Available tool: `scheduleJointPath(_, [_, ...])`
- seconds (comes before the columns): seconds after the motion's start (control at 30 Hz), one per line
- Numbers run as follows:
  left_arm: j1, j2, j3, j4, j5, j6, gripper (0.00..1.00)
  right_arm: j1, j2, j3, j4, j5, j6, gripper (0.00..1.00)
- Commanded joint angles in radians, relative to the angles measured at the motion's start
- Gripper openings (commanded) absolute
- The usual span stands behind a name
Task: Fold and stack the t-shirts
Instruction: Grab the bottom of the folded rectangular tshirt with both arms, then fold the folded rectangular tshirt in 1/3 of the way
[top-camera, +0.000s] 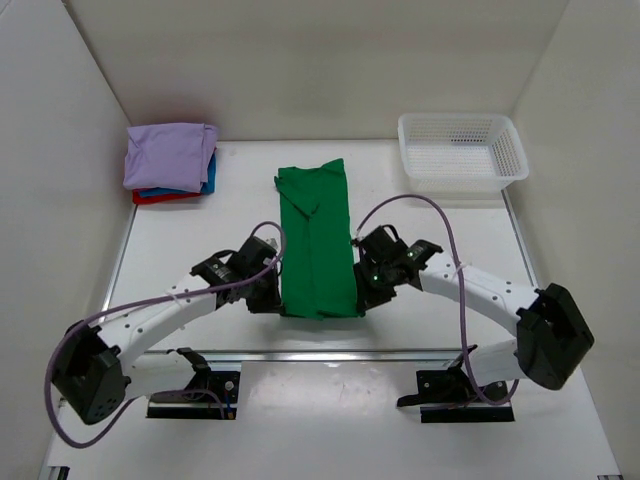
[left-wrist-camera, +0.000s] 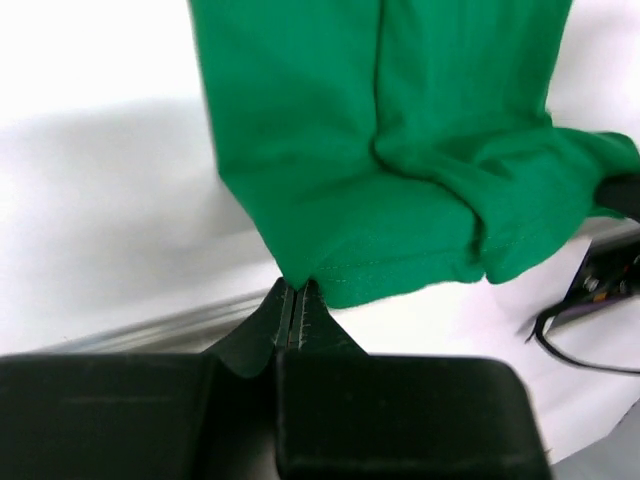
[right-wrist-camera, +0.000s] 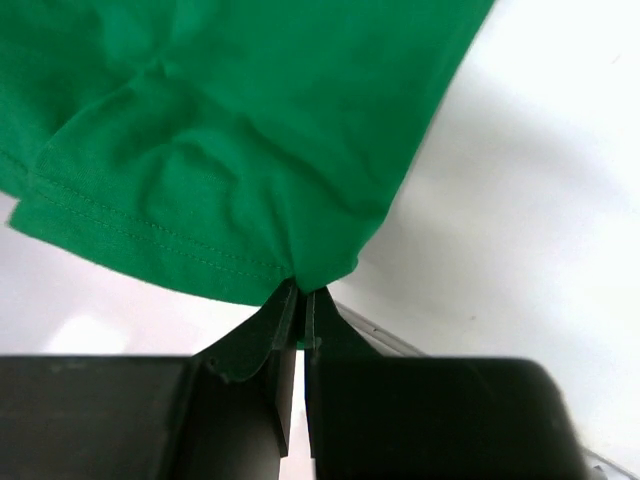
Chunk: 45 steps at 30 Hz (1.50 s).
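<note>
Left wrist view: the left gripper (left-wrist-camera: 293, 295) has its jaws pressed together on one near hem corner of the green t-shirt (left-wrist-camera: 340, 150), the cloth pinched thin between the tips; from there the shirt runs straight away from the fingers as a folded strip, with a second layer lapped over it on the gripper's right and a rumpled hem; the right gripper (right-wrist-camera: 300, 297) is clamped the same way on the other hem corner, fabric bunching just beyond its tips; seen from above, the two grippers flank the shirt's near end, and the shirt lies lengthwise on the white table (top-camera: 200, 250); a metal strip (top-camera: 330, 355) crosses the surface just behind both grippers; far ahead of the left gripper and out to its left, in the back corner, sits a folded stack with the lavender t-shirt (top-camera: 168, 155) on top, the blue t-shirt (top-camera: 209, 176) under it and the red t-shirt (top-camera: 150, 197) at the bottom; ahead of the right gripper and to its right stands a white mesh basket (top-camera: 462, 180) near the back wall; plain white walls (top-camera: 300, 70) close in the table at the back and both sides
</note>
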Motion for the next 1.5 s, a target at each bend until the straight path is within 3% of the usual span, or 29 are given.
scheduleJointPath(0.0, [0.098,0.055,0.076,-0.027,0.042,0.138,0.0,-0.075,0.062,0.113,-0.066,-0.045,-0.127,0.0])
scheduleJointPath(0.17, [0.22,0.224,0.271,-0.053,0.074,0.25,0.0,-0.185,0.198,0.33,-0.14,-0.058,-0.251,0.01])
scheduleJointPath(0.37, [0.275,0.321,0.343,-0.021,0.12,0.297,0.0,-0.251,0.303,0.449,-0.157,-0.062,-0.29,0.0])
scheduleJointPath(1.47, [0.444,0.622,0.529,0.14,0.166,0.329,0.0,-0.334,0.645,0.814,-0.164,-0.06,-0.334,0.0])
